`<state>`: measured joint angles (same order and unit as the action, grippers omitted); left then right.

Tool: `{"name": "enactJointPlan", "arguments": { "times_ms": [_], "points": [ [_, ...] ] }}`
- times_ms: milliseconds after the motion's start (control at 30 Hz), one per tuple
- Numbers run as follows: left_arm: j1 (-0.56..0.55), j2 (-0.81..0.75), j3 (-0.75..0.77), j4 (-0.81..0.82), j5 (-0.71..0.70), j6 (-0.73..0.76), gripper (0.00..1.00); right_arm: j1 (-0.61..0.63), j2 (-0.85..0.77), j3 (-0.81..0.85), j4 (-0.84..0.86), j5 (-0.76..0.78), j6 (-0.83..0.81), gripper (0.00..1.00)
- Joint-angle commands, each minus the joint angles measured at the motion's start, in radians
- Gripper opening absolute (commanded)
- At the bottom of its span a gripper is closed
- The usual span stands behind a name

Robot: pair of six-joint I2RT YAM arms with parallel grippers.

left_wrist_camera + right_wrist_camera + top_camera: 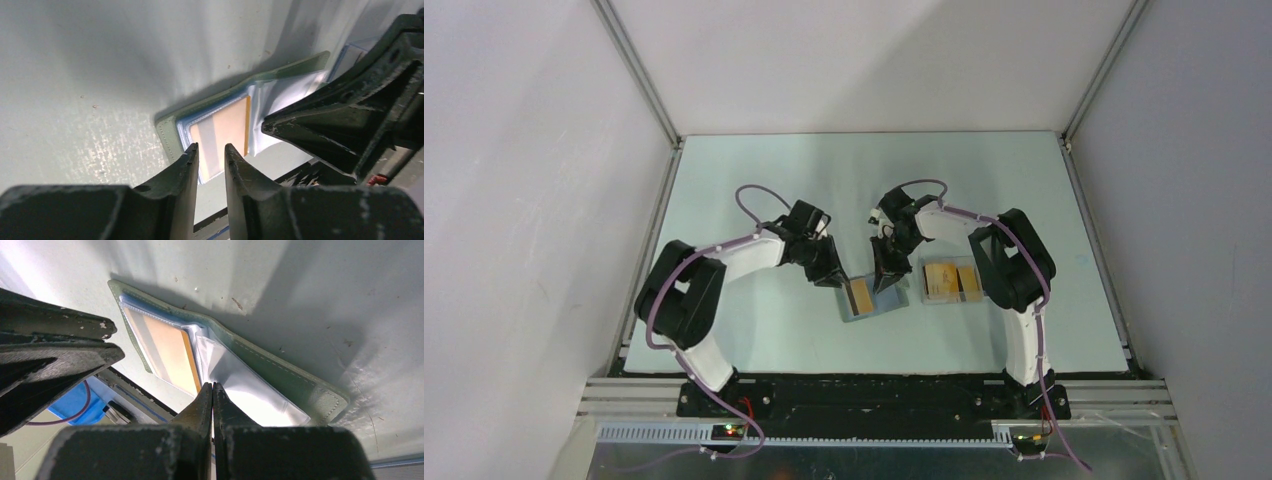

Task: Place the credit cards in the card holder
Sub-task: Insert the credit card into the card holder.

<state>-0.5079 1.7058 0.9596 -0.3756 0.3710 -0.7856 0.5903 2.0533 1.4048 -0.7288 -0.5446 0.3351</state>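
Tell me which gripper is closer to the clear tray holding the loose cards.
Right. The right gripper sits beside the clear tray, tips over the open card holder. The left gripper is farther, on the holder's opposite side from the tray.

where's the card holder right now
In the top view the card holder lies open at mid-table, just left of the clear tray, with one orange card in its left half.

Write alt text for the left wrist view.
Orange-gold plastic card in a clear sleeve of an open grey-green folding wallet. The left gripper, slightly parted, hovers at its near edge; the shut right gripper juts in from the right.
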Motion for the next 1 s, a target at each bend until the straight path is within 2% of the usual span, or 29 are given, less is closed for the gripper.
{"name": "enactJointPlan", "arguments": {
  "times_ms": [0, 133, 300, 800, 967],
  "points": [
    [-0.007, -0.048, 0.041, 0.012, 0.023, -0.018, 0.3, -0.004, 0.009, 0.007, -0.005, -0.021, -0.017, 0.0],
    [-0.017, -0.023, 0.058, 0.013, 0.025, -0.011, 0.3, -0.003, 0.013, 0.006, -0.004, -0.024, -0.016, 0.0],
    [-0.018, -0.01, 0.042, 0.012, -0.038, -0.002, 0.3, -0.003, 0.02, 0.006, -0.005, -0.028, -0.02, 0.0],
    [-0.04, 0.079, 0.059, 0.011, -0.026, 0.005, 0.32, -0.006, 0.021, 0.006, -0.007, -0.032, -0.023, 0.0],
    [-0.041, 0.063, 0.053, -0.021, -0.099, 0.026, 0.34, -0.007, 0.015, 0.006, -0.008, -0.032, -0.023, 0.0]
  ]
}}
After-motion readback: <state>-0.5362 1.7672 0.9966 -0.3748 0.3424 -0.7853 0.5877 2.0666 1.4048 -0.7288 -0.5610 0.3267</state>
